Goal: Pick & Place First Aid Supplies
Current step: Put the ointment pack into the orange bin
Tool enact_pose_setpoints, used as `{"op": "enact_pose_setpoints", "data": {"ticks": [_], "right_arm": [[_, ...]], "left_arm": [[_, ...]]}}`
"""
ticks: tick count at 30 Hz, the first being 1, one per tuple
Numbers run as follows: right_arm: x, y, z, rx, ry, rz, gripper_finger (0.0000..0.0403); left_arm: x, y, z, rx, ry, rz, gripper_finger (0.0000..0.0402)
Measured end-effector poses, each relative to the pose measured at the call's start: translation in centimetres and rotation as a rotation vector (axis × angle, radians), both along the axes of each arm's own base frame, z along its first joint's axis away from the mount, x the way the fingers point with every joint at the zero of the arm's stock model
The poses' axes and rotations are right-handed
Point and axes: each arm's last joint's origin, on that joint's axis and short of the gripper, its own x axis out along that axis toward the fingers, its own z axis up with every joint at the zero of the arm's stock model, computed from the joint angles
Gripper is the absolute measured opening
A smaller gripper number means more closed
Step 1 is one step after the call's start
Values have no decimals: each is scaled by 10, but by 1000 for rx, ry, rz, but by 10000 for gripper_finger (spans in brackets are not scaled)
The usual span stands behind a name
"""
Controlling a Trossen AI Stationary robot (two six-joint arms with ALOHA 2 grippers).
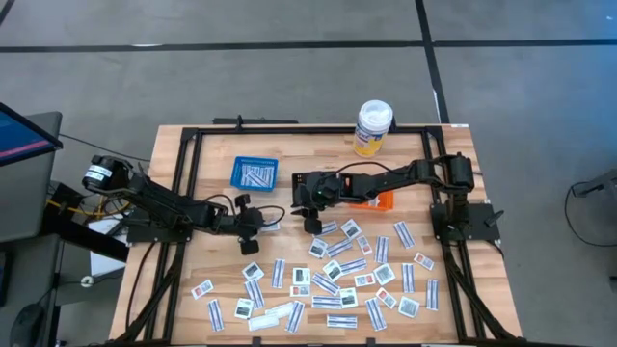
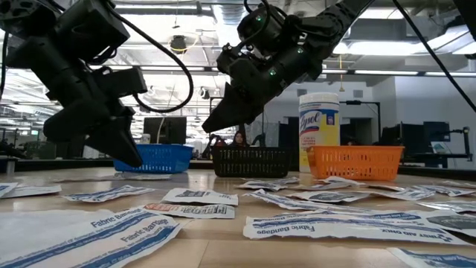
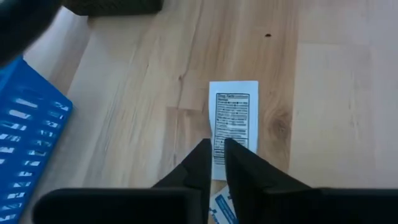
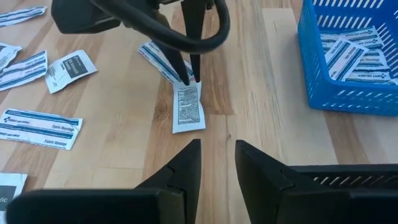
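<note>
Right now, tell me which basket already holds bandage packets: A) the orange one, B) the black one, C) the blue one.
C: the high view shows striped bandage packets lying inside the blue basket, and the right wrist view shows them there too.

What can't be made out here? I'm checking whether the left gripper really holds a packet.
- Left gripper on the packet: left wrist view, fingertips cover its near edge, so a real pinch is unclear.
- Black basket contents: low view, its wall hides them; high view, the right arm covers it.
- Packet print: high view, too small.
</note>
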Motion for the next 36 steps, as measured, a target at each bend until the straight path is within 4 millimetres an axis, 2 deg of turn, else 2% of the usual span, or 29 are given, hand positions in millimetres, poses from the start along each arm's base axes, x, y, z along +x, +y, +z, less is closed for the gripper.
{"op": "enact_pose_setpoints", "data": {"ticks": [9,14,22,28,32,36], "right_arm": [[0,0,0,0,0,1,93],[0,0,0,-1,0,1,93],[0,0,0,-1,3,1,93],[0,0,0,-1,1,1,93],[0,0,1,0,-10,-1,93],[2,0,3,43,-31,-34,93]], "left_arm": [[1,6,0,-11,-3,35,122],[5,17,-4,-127,24,49,136],[11,16,-16,-149,84,20,86],[13,17,-17,-76,75,-25,12],[13,17,-9,-23,16,-61,9],[15,21,1,107,-49,-4,5]]}}
